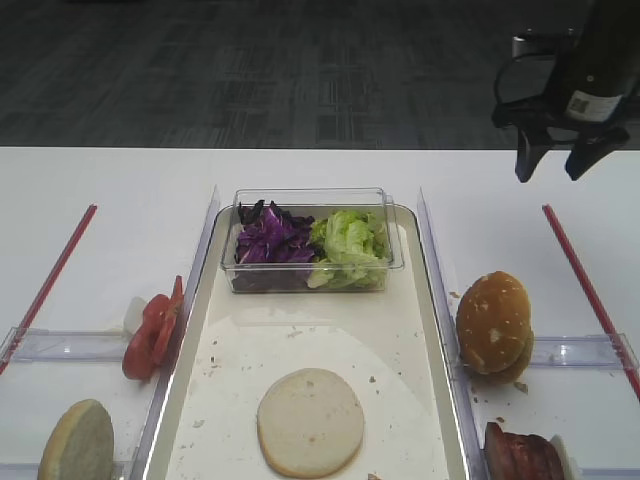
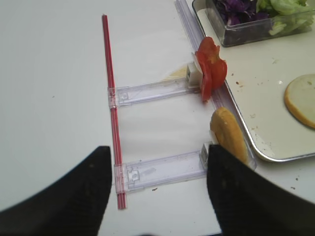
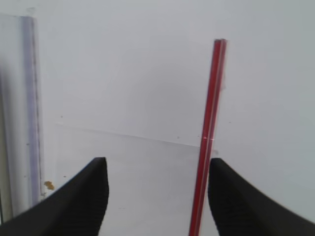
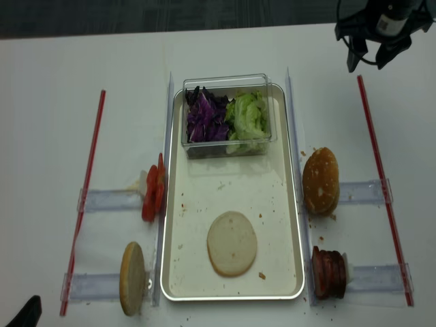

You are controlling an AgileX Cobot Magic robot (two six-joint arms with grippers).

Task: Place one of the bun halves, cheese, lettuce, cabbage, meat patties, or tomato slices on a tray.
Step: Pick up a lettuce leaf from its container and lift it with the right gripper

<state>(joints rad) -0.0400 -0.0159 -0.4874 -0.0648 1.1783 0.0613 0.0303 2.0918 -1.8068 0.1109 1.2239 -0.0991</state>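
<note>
The tray (image 1: 428, 330) lies lengthwise in the middle of the white table (image 1: 110, 190), its cream floor speckled with crumbs. At its far end stands a clear plastic tub (image 1: 310, 262) holding the shredded purple cabbage (image 1: 268, 240) on the left and the lettuce (image 1: 350, 243) on the right. One of the bun halves (image 1: 310, 421) already lies cut face up on the near part of the tray.

The other stock waits outside the rim, upright in clear holders: a seeded bun top (image 1: 494, 322) and the meat patties (image 1: 522, 455) on the right, the tomato slices (image 1: 152, 330) and another bun half (image 1: 78, 443) on the left. Thin red rods (image 1: 585, 280) mark the outer edges of each side.

The right gripper (image 1: 554, 165) hovers high over the far right corner, well apart from every ingredient, its two dark fingers spread with nothing between them; its wrist view shows only bare table and the red rod. The left gripper (image 2: 155, 189) hangs over the near left of the table, fingers likewise parted and empty, looking down at the tomato slices and the bun half.

The step in hand appears to be the start of a fresh pick, with the base bun down and no item chosen. Judging by the layout, the next move calls for one arm to descend onto a single piece, the lettuce in the tub or a patty being near candidates for the right arm, pinch it lightly and carry it over the rim onto the tray.
</note>
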